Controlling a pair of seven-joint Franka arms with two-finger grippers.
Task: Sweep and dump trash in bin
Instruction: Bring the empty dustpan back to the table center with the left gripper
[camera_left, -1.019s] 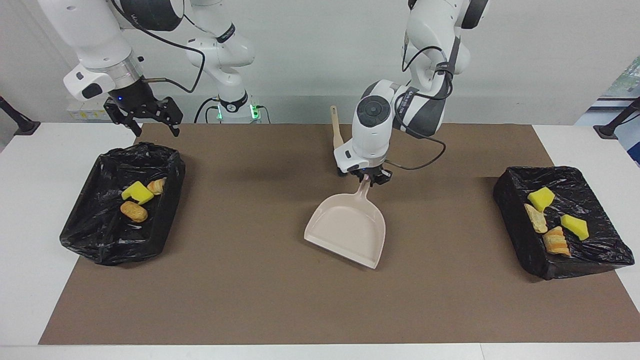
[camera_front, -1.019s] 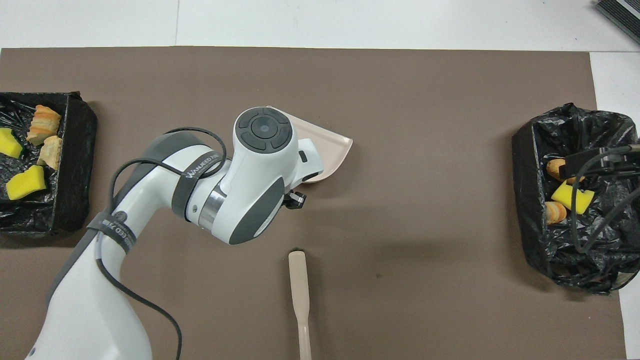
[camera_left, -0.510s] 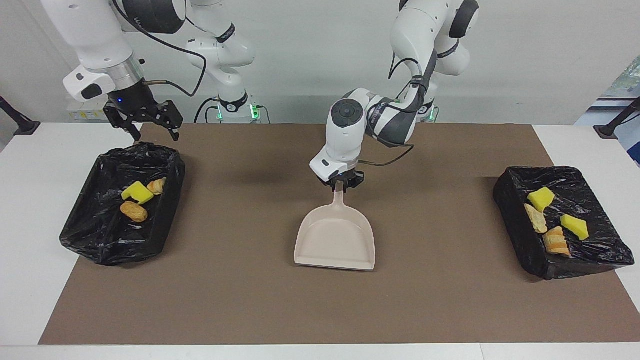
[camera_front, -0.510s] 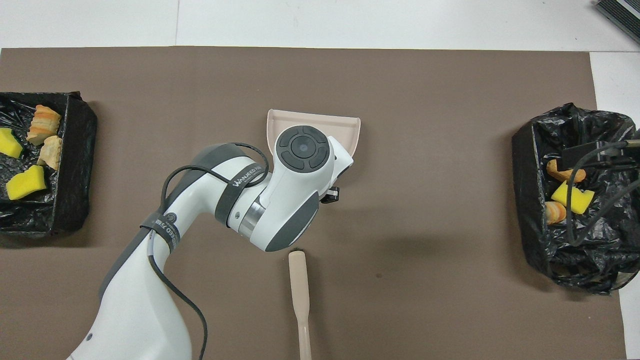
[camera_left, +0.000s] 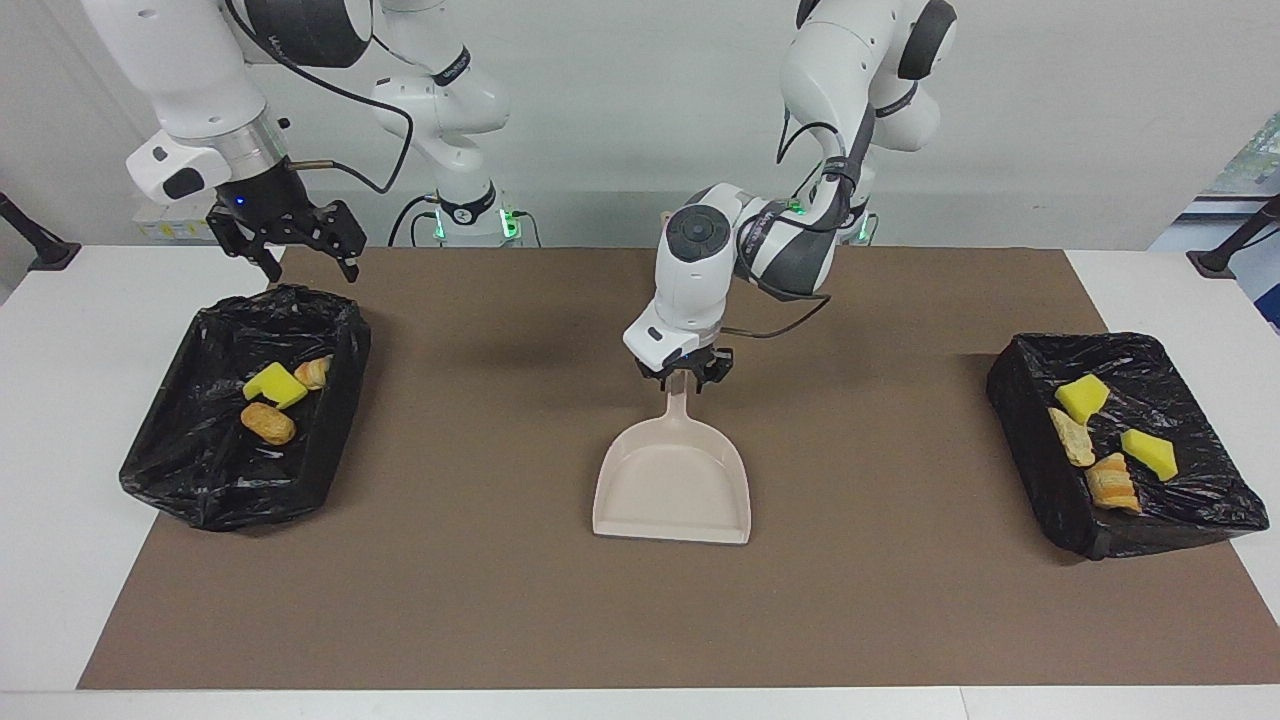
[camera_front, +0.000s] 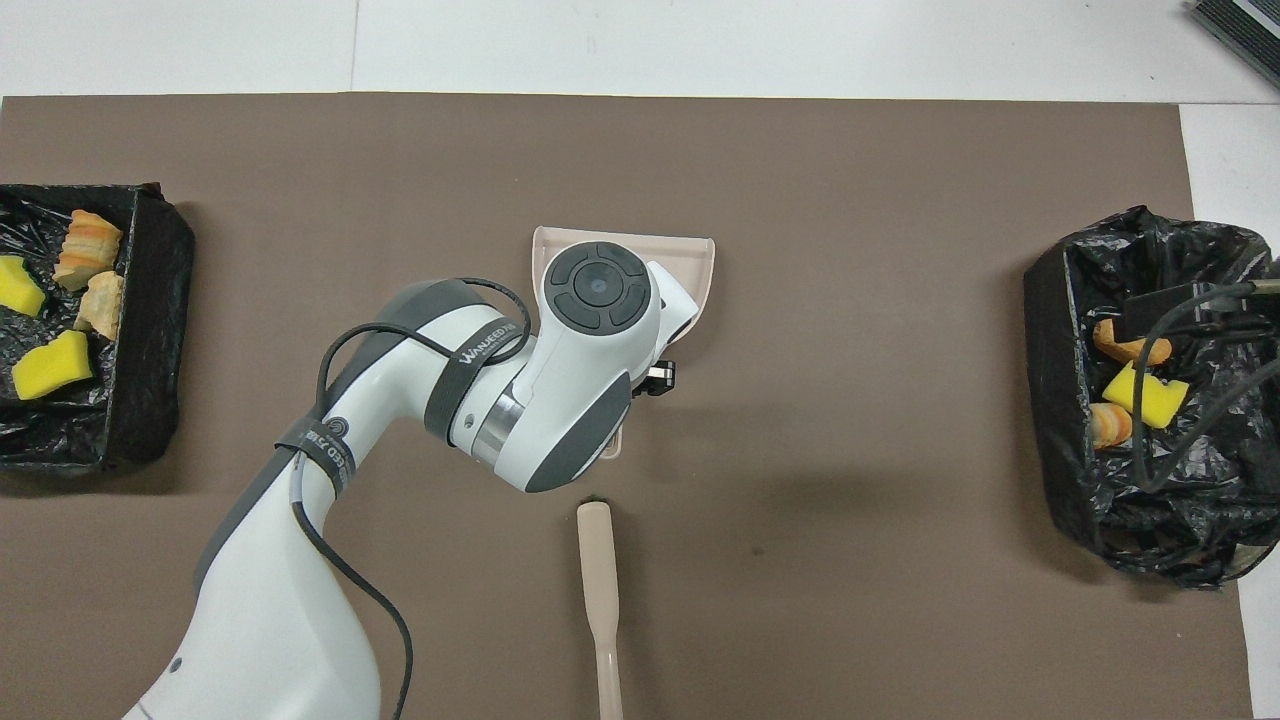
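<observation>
The trash lies in two black-lined bins. The bin (camera_left: 180, 470) at the right arm's end holds a yellow wedge (camera_left: 272, 384) and two bread-like lumps (camera_left: 268, 423). The bin (camera_left: 1160, 525) at the left arm's end holds two yellow wedges (camera_left: 1082, 397), a pale chunk (camera_left: 1070, 437) and a bread lump (camera_left: 1112, 482). A beige dustpan (camera_left: 672, 490) lies flat mid-mat. My left gripper (camera_left: 685, 372) stands open around the dustpan's handle tip. My right gripper (camera_left: 300, 255) hangs open high over its bin.
The beige brush (camera_front: 598, 580) lies on the brown mat (camera_front: 850, 200), nearer to the robots than the dustpan (camera_front: 695, 262). The left arm's wrist covers most of the dustpan from above. Both bins (camera_front: 150, 330) (camera_front: 1050, 400) sit at the mat's ends.
My left arm swung the dustpan square, laid it flat on the mat, then spread its fingers off the handle. The right gripper barely shifted over its bin.
</observation>
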